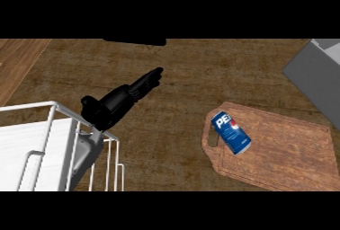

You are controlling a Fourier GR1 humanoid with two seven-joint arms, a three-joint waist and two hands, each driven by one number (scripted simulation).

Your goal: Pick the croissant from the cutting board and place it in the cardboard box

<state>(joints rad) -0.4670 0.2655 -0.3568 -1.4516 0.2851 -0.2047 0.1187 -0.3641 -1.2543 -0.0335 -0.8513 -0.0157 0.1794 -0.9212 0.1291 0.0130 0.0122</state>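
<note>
A wooden cutting board (285,152) lies at the lower right of the brown counter. A blue Pepsi can (231,132) lies on its side near the board's left end. I see no croissant. My left hand (116,104) hovers left of centre, well to the left of the board, open, with straight fingers pointing up and to the right and nothing in it. Its grey forearm (83,155) comes up from the lower left. My right hand is out of view.
A white railed structure (40,148) fills the lower left corner beside the forearm. A grey box-like object (319,78) sits at the upper right edge. A dark object (136,41) shows at the top edge. A lighter wooden strip (16,58) runs along the upper left.
</note>
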